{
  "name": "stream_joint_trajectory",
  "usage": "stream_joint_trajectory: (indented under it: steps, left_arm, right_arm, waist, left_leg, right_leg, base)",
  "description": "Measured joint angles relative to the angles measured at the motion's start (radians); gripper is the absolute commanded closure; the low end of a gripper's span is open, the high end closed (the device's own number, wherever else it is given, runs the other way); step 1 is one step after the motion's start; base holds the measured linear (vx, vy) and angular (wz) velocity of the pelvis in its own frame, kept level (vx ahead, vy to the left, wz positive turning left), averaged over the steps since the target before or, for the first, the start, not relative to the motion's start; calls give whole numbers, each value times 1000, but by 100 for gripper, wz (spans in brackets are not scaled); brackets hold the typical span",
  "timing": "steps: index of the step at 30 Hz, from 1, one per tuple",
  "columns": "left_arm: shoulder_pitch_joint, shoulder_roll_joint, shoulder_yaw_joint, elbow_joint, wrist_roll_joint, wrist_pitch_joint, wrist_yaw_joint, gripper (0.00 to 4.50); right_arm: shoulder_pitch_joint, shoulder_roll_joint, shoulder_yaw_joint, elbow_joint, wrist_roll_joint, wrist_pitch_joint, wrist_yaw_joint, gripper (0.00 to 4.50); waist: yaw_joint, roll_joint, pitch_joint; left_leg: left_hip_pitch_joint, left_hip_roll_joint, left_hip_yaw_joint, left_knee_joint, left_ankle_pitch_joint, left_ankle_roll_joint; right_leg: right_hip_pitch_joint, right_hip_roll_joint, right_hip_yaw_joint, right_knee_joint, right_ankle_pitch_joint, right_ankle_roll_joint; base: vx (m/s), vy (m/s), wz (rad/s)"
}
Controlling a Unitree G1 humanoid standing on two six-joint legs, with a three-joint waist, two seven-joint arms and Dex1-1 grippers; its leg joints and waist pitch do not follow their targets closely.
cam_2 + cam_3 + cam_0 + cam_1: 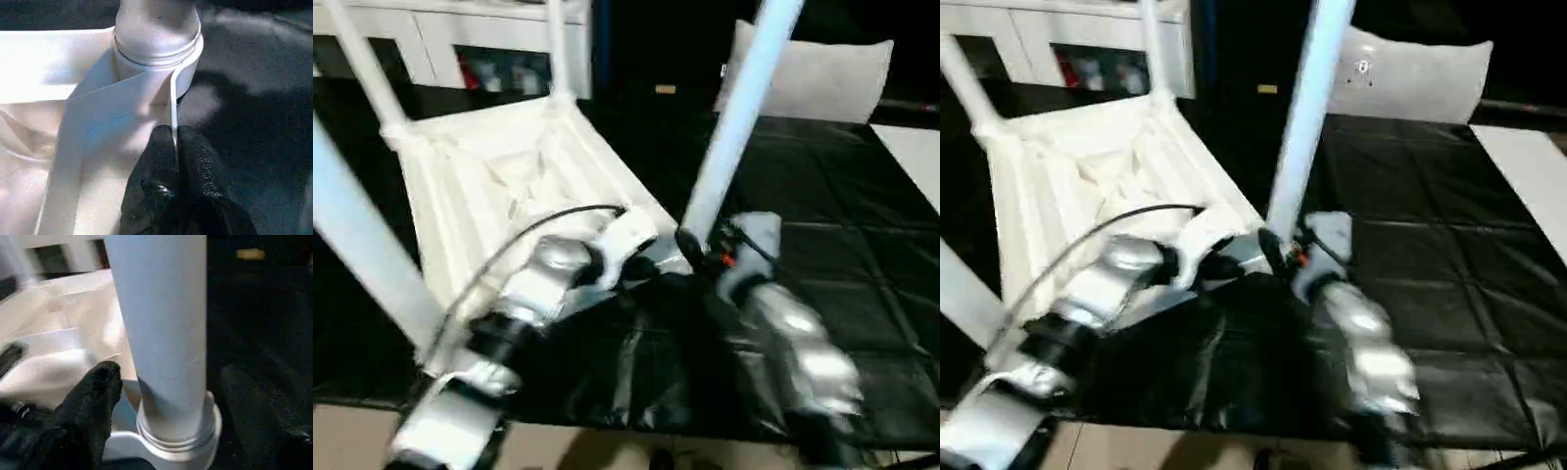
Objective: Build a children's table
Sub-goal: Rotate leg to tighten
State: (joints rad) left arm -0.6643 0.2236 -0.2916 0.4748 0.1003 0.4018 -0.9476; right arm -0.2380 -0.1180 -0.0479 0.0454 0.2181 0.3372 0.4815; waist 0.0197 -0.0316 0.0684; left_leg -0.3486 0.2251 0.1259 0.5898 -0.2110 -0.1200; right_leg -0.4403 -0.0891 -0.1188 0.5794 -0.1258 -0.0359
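Note:
The white table top (475,201) lies upside down on the black mat, ribbed underside up. White legs stand in its corner sockets: a near-left leg (362,255), two far legs (360,59), and a near-right leg (736,117). My left gripper (174,142) is shut on the thin rim of the top, just beside the near-right socket (159,44). My right gripper (697,253) straddles the foot of the near-right leg (161,328), open. One black finger (95,396) stands a little off the leg.
A black mat (842,255) covers the work surface, its front edge close to my forearms. A white cabinet (460,39) stands behind the table top. A grey-white pillow (822,78) lies at the back right, and a white panel (915,157) at the right edge.

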Motion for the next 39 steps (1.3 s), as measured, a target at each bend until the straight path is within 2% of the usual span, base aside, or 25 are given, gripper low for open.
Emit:
stream_joint_trajectory:
  steps: [4, 6, 10, 12, 14, 19, 22, 23, 26, 28, 32, 35, 39]
  left_arm:
    - [17, 76, -19, 0, -27, -72, -116, 450]
    - [20, 127, -39, 0, -29, -130, -189, 450]
    - [25, 170, -48, 2, -29, -187, -274, 450]
    - [21, 197, -58, 14, -36, -233, -339, 450]
    - [19, 215, -62, 33, -48, -268, -392, 450]
    - [-6, 245, -92, 63, -60, -328, -491, 450]
    - [-11, 248, -105, 63, -60, -343, -518, 450]
    - [-11, 246, -108, 63, -60, -347, -523, 450]
    - [-13, 249, -114, 64, -60, -366, -545, 450]
    - [-14, 248, -118, 68, -60, -379, -557, 450]
    - [-15, 248, -120, 73, -61, -388, -573, 450]
    - [-16, 249, -120, 73, -61, -388, -576, 450]
    - [-18, 252, -120, 82, -64, -401, -580, 450]
  right_arm:
    - [3, -139, -9, 2, 52, -15, 198, 48]
    - [-16, -210, -4, 40, 70, -28, 323, 16]
    - [-40, -262, 6, 85, 80, -50, 445, 14]
    - [-63, -321, 66, 139, 82, -81, 575, 14]
    - [-82, -356, 95, 178, 82, -109, 668, 14]
    - [-136, -352, 177, 275, 58, -182, 819, 14]
    - [-161, -332, 188, 320, 47, -191, 847, 14]
    - [-166, -331, 193, 327, 48, -193, 854, 43]
    - [-197, -325, 213, 366, 54, -189, 898, 53]
    - [-216, -311, 219, 390, 65, -188, 931, 87]
    - [-231, -301, 229, 414, 73, -185, 970, 99]
    - [-232, -296, 234, 432, 79, -169, 992, 139]
    - [-241, -296, 235, 443, 91, -145, 1016, 161]
  waist:
    - [13, 0, 0]
    - [18, 0, 0]
    - [27, -1, 0]
    - [33, -2, 0]
    - [40, -4, -1]
    - [50, -10, -2]
    - [57, -13, -1]
    - [61, -13, -1]
    - [66, -14, -1]
    - [70, -15, -1]
    - [71, -17, -2]
    - [71, -20, -1]
    - [70, -22, -1]
  left_leg:
    - [1, -1, 1, 5, 1, -4]
    - [0, -1, 1, 7, 1, -8]
    - [-1, 0, 2, 7, 5, -8]
    - [-1, 0, 3, 7, 6, -7]
    - [-2, 0, 3, 7, 7, -5]
    - [-3, 0, 3, 7, 9, -2]
    - [-3, 0, 3, 7, 9, -2]
    - [-3, 0, 3, 7, 9, -2]
    - [-3, 1, 4, 7, 9, -2]
    - [-2, 1, 4, 7, 9, -2]
    - [-2, 1, 5, 7, 9, -2]
    - [-2, 2, 5, 7, 9, -2]
    - [-2, 2, 6, 7, 9, -2]
  right_leg:
    - [3, -2, 1, -2, 1, 5]
    - [5, -2, 1, -2, 2, 6]
    - [6, -3, 1, -1, 2, 6]
    - [5, -4, 1, -1, 3, 7]
    - [5, -4, 1, -1, 3, 7]
    - [5, -4, 2, 0, 3, 6]
    - [5, -4, 2, 0, 3, 5]
    - [5, -4, 3, 0, 4, 5]
    - [5, -4, 3, 1, 4, 5]
    - [5, -4, 3, 2, 4, 5]
    - [5, -4, 3, 2, 4, 5]
    - [5, -4, 3, 2, 3, 5]
    - [5, -4, 3, 2, 3, 5]
  base:
    - [0, 0, 0]
    - [0, 0, 0]
    - [0, 0, 0]
    - [0, 0, 0]
    - [0, 0, 0]
    - [0, 0, 0]
    - [0, 0, 0]
    - [0, 0, 0]
    - [0, 0, 0]
    - [0, 0, 0]
    - [0, 0, 0]
    - [0, 0, 0]
    - [0, 0, 0]
